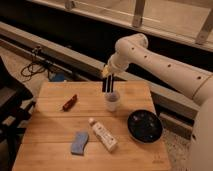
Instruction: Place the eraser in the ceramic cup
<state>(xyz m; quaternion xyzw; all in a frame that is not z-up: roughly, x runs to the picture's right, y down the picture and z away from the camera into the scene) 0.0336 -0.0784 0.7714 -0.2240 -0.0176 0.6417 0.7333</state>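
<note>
Wooden slatted surface (55, 137) carries the small white ceramic cup (112, 101); directly above, the gripper (108, 75) clamps 1 long black eraser (109, 85) upright, lower end at the rim.

Gripper (109, 73) above the cup (112, 101) at table (55, 146) centre, eraser (108, 85) upright above the cup, black bowl (144, 126) right, white tube (103, 135) and blue pad (79, 142) near, red object (69, 102) left

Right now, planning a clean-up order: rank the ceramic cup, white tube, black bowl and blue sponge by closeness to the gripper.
From the gripper, above the table's back part:
1. ceramic cup, directly below
2. white tube and black bowl, too close to call
3. blue sponge, front left
</note>
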